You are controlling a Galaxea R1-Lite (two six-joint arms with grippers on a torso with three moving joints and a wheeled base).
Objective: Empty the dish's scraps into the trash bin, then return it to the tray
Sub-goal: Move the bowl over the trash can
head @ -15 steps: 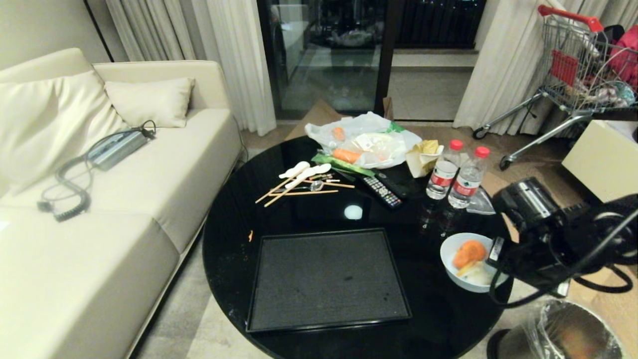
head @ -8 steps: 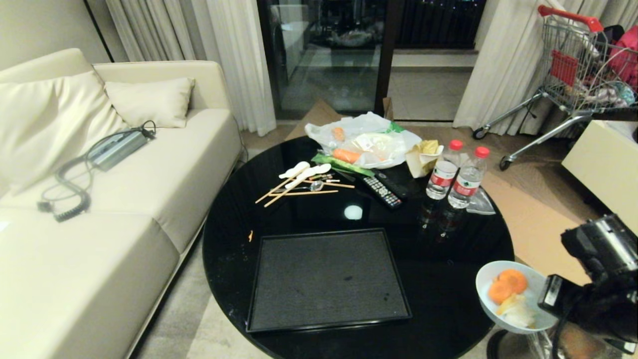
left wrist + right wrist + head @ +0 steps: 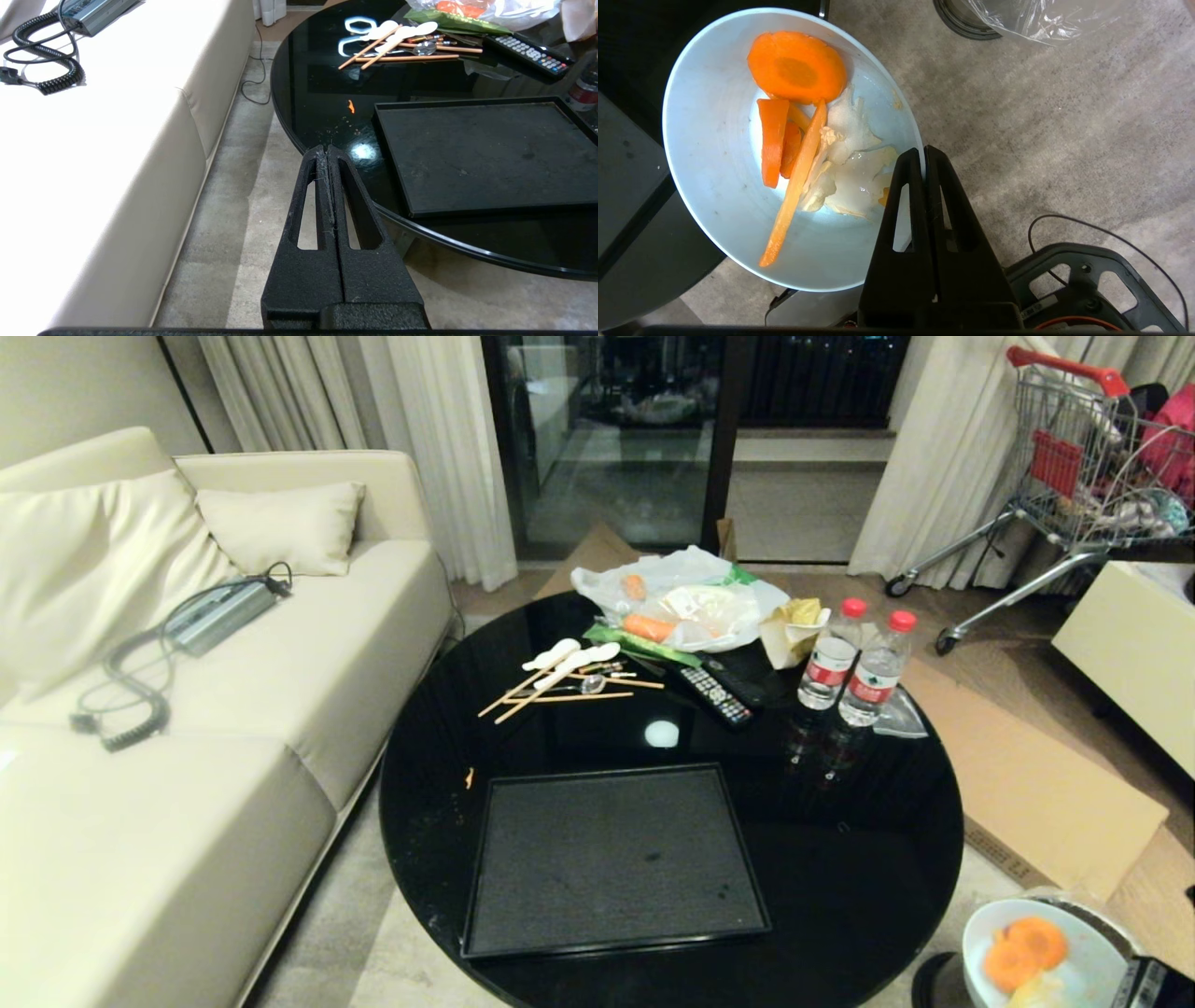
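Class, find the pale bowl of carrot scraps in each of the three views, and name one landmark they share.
Head view: dish at bottom right corner, off the table.
Left wrist view: not in it.
Right wrist view: dish fills the left, rim pinched in the right claw.
Shared landmark: black round table.

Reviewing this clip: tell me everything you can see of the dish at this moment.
The dish is a small round bowl, pale blue-white, smooth and plain. The right gripper is shut on its rim and holds it in the air, off the black table, beside the trash bin. It is not yet tipped out: the scraps lie inside, a round carrot slice, orange strips and pale whitish bits. In the head view it shows at the lower right corner, partly cut off.
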